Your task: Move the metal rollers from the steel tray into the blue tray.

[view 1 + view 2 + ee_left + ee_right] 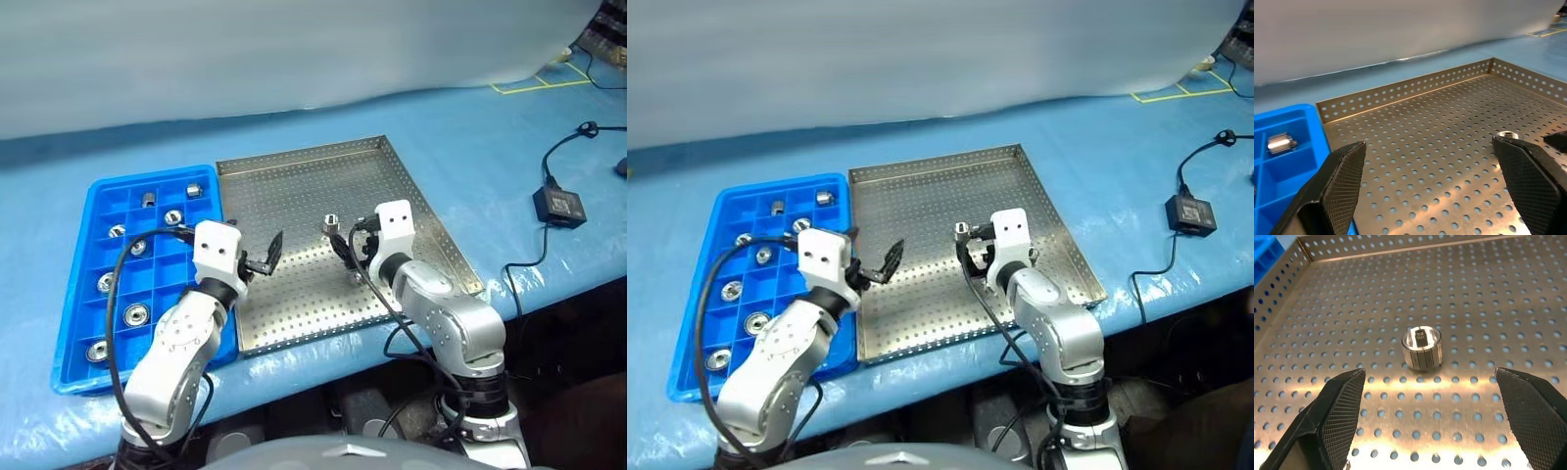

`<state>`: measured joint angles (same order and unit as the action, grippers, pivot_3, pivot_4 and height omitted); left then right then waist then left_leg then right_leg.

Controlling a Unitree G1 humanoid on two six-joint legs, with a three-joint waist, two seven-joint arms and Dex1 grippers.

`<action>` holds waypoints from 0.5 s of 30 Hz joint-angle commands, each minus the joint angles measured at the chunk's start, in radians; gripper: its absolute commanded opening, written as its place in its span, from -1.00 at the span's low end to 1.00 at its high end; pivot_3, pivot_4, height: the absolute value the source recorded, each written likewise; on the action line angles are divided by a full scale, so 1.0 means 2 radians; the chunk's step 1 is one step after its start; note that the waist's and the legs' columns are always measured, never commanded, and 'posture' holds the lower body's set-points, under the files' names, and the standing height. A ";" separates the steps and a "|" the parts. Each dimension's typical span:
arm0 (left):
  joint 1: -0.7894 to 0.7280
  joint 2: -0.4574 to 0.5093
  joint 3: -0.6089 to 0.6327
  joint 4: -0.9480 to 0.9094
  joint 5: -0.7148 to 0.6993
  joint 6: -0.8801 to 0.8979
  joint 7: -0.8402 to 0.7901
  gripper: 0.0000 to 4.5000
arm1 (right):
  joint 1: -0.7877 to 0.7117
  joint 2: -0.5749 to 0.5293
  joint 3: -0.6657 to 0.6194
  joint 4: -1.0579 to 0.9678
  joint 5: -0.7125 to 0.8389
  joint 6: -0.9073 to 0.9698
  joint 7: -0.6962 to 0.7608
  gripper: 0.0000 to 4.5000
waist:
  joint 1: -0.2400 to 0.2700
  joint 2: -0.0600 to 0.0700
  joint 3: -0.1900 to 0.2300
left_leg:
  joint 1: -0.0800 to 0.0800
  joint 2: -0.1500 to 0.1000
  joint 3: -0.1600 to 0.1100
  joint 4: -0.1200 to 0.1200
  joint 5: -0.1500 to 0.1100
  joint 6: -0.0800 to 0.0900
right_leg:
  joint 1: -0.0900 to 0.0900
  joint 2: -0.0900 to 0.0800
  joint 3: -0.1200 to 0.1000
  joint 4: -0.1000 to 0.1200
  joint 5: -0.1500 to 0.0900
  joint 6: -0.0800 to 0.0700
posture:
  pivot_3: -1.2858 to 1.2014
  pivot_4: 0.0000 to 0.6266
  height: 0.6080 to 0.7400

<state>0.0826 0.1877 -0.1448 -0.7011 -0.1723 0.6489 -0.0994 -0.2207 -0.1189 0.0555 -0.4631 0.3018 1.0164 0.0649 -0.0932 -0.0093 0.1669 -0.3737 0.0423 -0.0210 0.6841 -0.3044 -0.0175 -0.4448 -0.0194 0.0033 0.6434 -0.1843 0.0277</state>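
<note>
The steel tray [294, 186] lies at the table's centre, with the blue tray [93, 201] against its left side. One metal roller [331, 223] stands on the steel tray's perforated floor; in the right wrist view this roller [1421, 348] sits just ahead of my open right gripper [1430, 374], between the lines of its fingers and untouched. Over the steel tray's left part, my left gripper [265, 257] is open and empty. Several rollers [135, 314] rest in the blue tray's compartments, one of these rollers [1281, 143] visible in the left wrist view.
A black power adapter [559, 206] with its cable lies on the blue table cover at the right. Yellow tape marks [539, 83] sit at the far right back. The table's front edge runs just below both trays.
</note>
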 commanded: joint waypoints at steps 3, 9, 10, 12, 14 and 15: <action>0.038 0.017 -0.032 -0.026 0.004 -0.025 -0.025 1.00 | 0.009 -0.009 -0.004 -0.038 0.002 0.021 0.002 0.99 | -0.003 0.000 0.000 | 0.001 0.000 0.001 0.000 0.000 0.000 | 0.000 0.000 0.001 0.000 0.000 0.000 | -0.08 -0.52 1.00; 0.061 0.034 -0.050 -0.039 -0.004 -0.021 -0.052 1.00 | 0.024 -0.021 0.005 -0.022 0.003 0.041 0.013 0.99 | -0.003 0.000 0.000 | 0.001 -0.001 0.002 0.000 0.000 0.000 | 0.000 0.001 0.003 0.000 -0.001 -0.001 | -0.06 -0.52 1.00; 0.063 0.035 -0.052 -0.041 -0.002 -0.020 -0.053 1.00 | 0.027 -0.019 0.009 -0.019 0.006 0.044 0.017 0.99 | -0.003 0.000 0.000 | 0.001 -0.001 0.002 0.000 0.000 0.000 | 0.000 0.001 0.004 0.000 -0.001 0.000 | -0.05 -0.52 1.00; 0.066 0.036 -0.056 -0.042 0.002 -0.020 -0.052 1.00 | 0.031 -0.017 0.015 -0.014 0.005 0.048 0.020 0.99 | -0.003 0.000 0.000 | 0.002 -0.001 0.003 0.000 0.000 0.001 | 0.000 0.001 0.005 0.000 -0.001 0.000 | -0.04 -0.52 1.00; 0.071 0.034 -0.057 -0.045 0.003 -0.021 -0.048 1.00 | 0.035 -0.020 0.022 -0.008 0.000 0.045 0.023 0.99 | -0.001 0.000 0.000 | 0.002 -0.001 0.003 0.000 0.000 0.001 | 0.000 0.001 0.005 0.000 -0.001 0.000 | -0.04 -0.52 1.00; 0.074 0.033 -0.058 -0.046 0.004 -0.021 -0.045 1.00 | 0.037 -0.021 0.023 -0.003 -0.002 0.042 0.024 0.99 | 0.000 0.000 0.000 | 0.002 -0.001 0.004 0.000 0.000 0.001 | 0.000 0.001 0.005 0.000 -0.001 0.000 | -0.03 -0.52 1.00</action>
<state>0.2270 0.2578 -0.2503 -0.7424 -0.1672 0.6221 -0.1957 -0.1471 -0.1578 0.1003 -0.4687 0.2979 1.1124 0.1051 -0.0934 -0.0100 0.1666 -0.3695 0.0408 -0.0137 0.6838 -0.3045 -0.0157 -0.4448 -0.0181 0.0134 0.6434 -0.1856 0.0270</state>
